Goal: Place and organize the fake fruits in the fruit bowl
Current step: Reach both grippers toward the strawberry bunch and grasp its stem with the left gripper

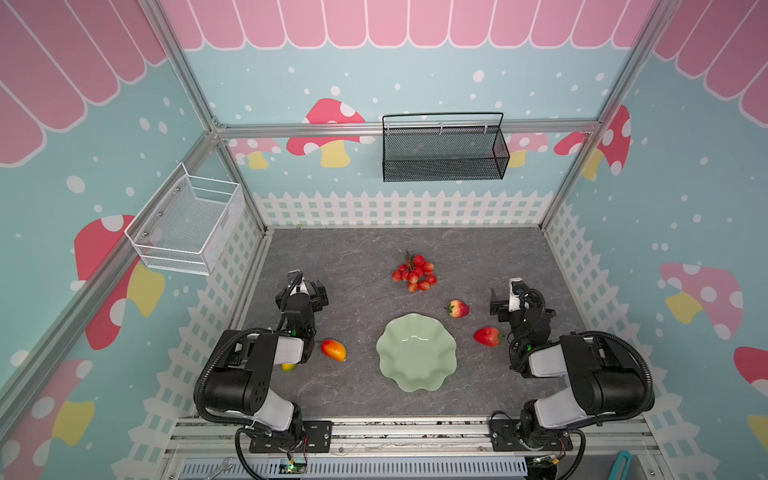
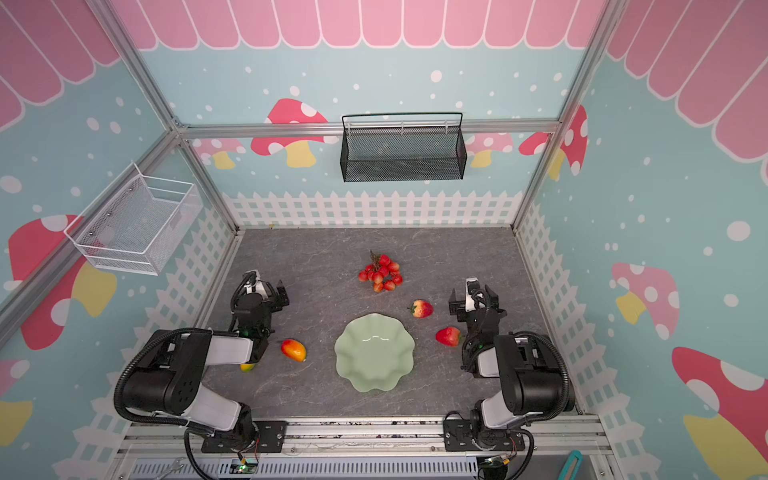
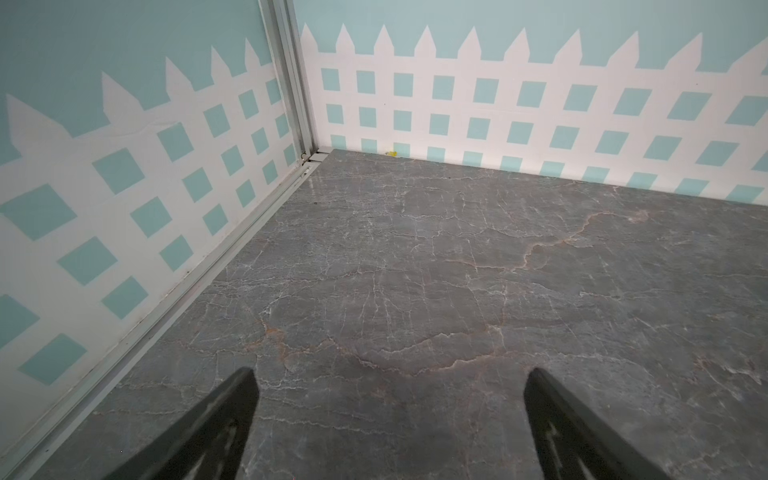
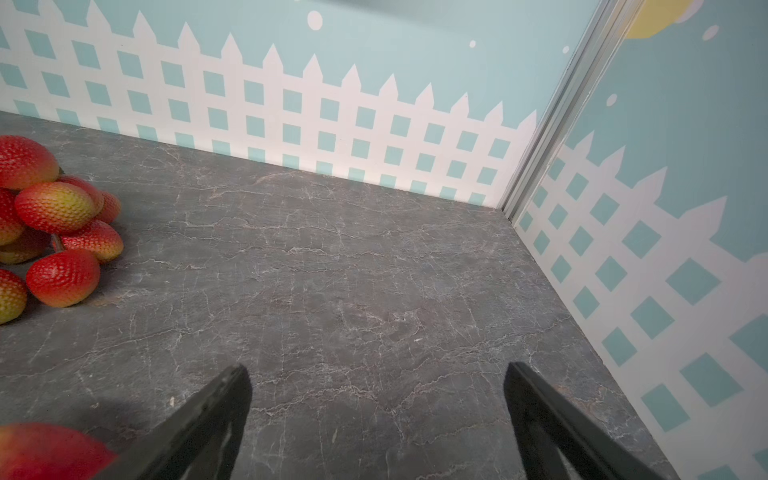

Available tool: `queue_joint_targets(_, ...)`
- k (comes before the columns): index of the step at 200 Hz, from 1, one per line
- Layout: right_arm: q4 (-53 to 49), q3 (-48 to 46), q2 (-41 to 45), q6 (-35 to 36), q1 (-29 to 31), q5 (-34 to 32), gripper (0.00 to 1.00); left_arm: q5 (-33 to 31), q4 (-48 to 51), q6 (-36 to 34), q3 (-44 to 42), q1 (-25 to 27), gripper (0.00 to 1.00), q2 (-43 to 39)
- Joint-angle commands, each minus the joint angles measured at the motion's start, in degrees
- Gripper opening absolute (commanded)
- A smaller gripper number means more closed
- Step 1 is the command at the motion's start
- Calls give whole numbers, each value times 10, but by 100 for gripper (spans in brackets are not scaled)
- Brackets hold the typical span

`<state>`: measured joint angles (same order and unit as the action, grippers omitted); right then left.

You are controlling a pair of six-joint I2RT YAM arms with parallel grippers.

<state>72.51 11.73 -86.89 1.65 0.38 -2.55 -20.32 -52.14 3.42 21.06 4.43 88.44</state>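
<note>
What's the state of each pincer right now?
Left pincer: open, holding nothing.
Right pincer: open, holding nothing.

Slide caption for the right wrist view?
Right gripper open over the grey tabletop, nothing between its jaws; berry bunch at frame edge, fence-printed wall behind.

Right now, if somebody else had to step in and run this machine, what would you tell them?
The left gripper is open and empty, over bare table.
The right gripper is open and empty, close to the strawberries but touching neither.
The bowl is empty, at the front middle of the table.
The berries lie behind the bowl.
The far strawberry and near strawberry lie to the bowl's right.
The first mango lies to the bowl's left; the second mango is mostly hidden under the left arm.
Done: nothing yet.
Left: all five fruits into the bowl.
</note>
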Motion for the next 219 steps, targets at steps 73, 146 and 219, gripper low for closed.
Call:
queue_joint_targets(73,19,0,-3,0,1,0,98,10,1,-1,10,-5,100,-1)
queue_joint_targets(146,-8,5,26,6,4,3,98,0,5,-5,5,1,100,-18)
queue_joint_targets(219,-356,157,187,-81,142,176,98,267,347,60,289,118,92,-57)
